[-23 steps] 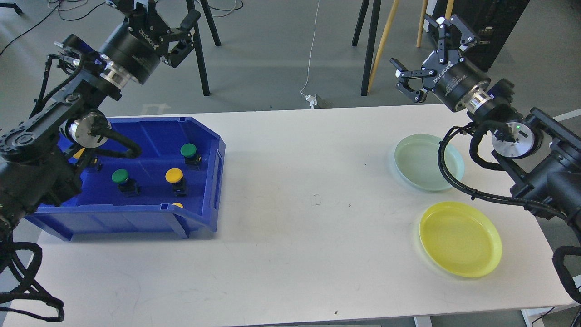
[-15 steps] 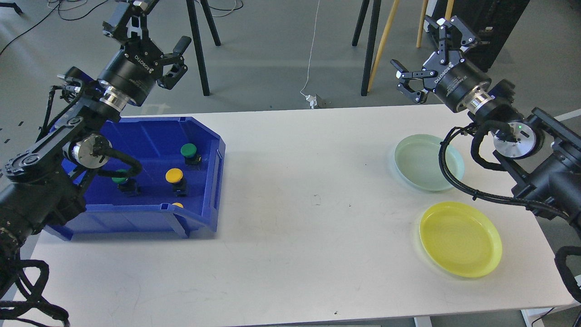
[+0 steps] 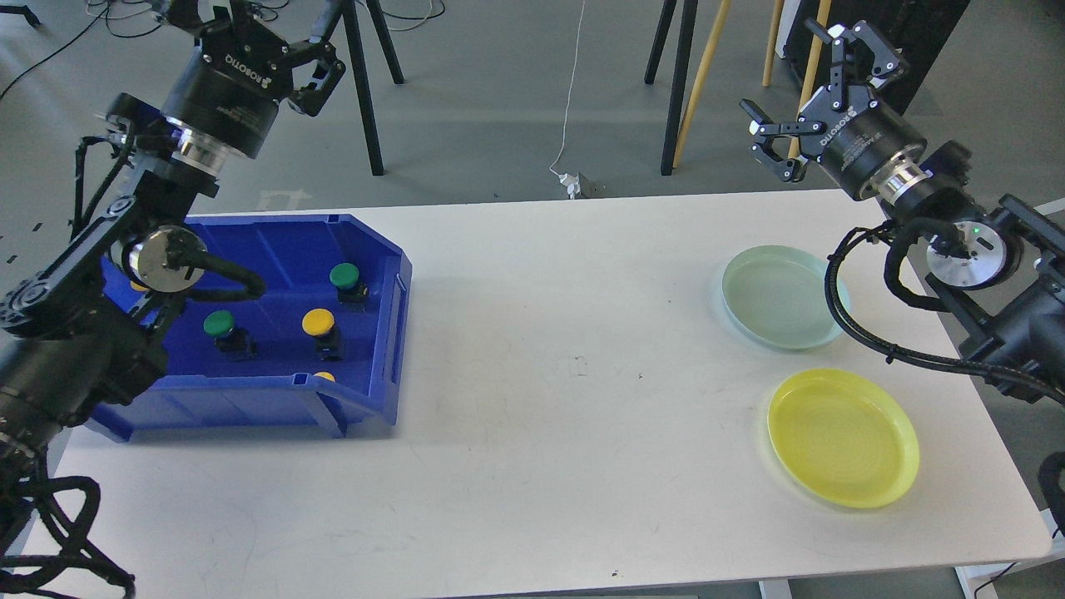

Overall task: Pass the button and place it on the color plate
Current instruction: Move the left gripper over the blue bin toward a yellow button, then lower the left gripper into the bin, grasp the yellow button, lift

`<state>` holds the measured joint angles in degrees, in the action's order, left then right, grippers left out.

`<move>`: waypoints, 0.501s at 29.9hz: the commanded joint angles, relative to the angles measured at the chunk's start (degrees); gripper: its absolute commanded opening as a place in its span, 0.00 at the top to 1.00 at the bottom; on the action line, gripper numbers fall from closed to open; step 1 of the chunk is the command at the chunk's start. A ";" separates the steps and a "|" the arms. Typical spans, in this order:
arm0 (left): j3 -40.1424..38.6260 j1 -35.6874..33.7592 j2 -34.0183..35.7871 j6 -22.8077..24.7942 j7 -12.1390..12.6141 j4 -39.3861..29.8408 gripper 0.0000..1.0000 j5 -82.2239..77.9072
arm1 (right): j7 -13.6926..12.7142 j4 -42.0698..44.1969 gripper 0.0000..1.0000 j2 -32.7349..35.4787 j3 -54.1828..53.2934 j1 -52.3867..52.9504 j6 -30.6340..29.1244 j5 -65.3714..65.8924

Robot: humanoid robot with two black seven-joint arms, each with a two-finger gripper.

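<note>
Several push buttons lie in a blue bin [image 3: 391, 333] at the table's left: a green button [image 3: 344, 275], another green button [image 3: 220, 324], a yellow button [image 3: 319, 321], and a yellow one [image 3: 325, 377] half hidden by the bin's front wall. A pale green plate [image 3: 782, 297] and a yellow plate [image 3: 842, 437] sit at the right. My left gripper [image 3: 254, 33] is open and empty, high above the bin's far side and partly cut off by the top edge. My right gripper [image 3: 786, 73] is open and empty, raised beyond the table's far edge, above the green plate.
The white table [image 3: 541, 349] spans the view. Black tripod legs [image 3: 366, 91] and wooden poles [image 3: 703, 75] stand on the floor behind it. My left arm's elbow [image 3: 158, 258] hangs over the bin's left part and hides some of it.
</note>
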<state>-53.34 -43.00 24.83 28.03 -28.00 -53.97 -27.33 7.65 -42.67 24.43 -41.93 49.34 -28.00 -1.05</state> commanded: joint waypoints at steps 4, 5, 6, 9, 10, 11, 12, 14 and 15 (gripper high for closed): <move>12.79 -5.75 15.49 -0.03 0.00 -4.31 0.01 -5.80 | 0.00 -0.04 0.00 2.02 0.01 -1.00 0.00 -0.09; 16.30 -7.78 17.25 -0.03 0.00 -4.31 0.01 -5.81 | 0.00 -0.04 0.00 2.37 0.01 -1.44 0.00 0.00; 20.69 -10.23 19.19 -0.03 0.00 -4.31 0.01 -5.98 | 0.00 -0.04 0.00 2.72 0.01 -1.88 0.00 -0.09; 32.82 -17.53 24.03 -0.03 0.00 -4.74 0.01 -8.60 | 0.00 0.22 0.00 2.99 -0.17 -3.11 0.00 -0.09; 36.34 -19.82 25.08 -0.03 0.00 -5.44 0.01 -11.14 | 0.00 0.22 0.00 2.99 -0.34 -3.55 0.00 -0.09; 38.81 -21.49 25.70 -0.03 0.00 -6.49 0.01 -14.04 | 0.00 0.22 0.00 2.90 -0.43 -3.90 0.00 -0.09; 41.01 -22.99 26.23 -0.03 0.00 -8.07 0.01 -18.16 | 0.00 0.22 0.00 2.73 -0.52 -4.08 0.00 -0.09; 43.92 -24.58 26.85 -0.03 0.00 -11.32 0.01 -27.29 | 0.09 0.40 0.00 2.38 -0.61 -4.17 0.00 -0.09; 44.98 -24.67 27.29 -0.03 0.00 -12.82 0.01 -32.04 | 0.09 0.40 0.00 2.29 -0.52 -4.34 0.00 -0.09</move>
<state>-12.28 -65.92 50.93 28.01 -28.00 -62.93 -47.91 7.66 -42.39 27.09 -42.42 45.37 -28.00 -1.15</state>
